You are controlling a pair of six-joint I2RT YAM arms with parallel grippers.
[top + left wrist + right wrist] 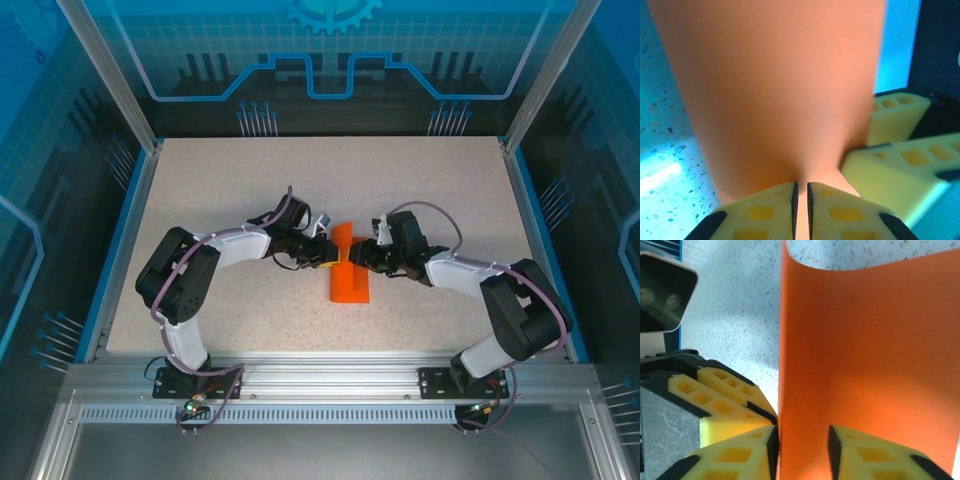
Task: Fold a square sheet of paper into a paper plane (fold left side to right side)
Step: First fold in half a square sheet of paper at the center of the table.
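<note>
The bright orange square sheet of paper [350, 285], judged light and floppy, is in front of the left tool's slightly open fingers. The right tool [802, 437] does not grip it yet.

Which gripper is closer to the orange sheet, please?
Left, narrowly: the left gripper is slightly open at the orange sheet's left side; the right gripper straddles its right side, jaws slightly apart.
</note>
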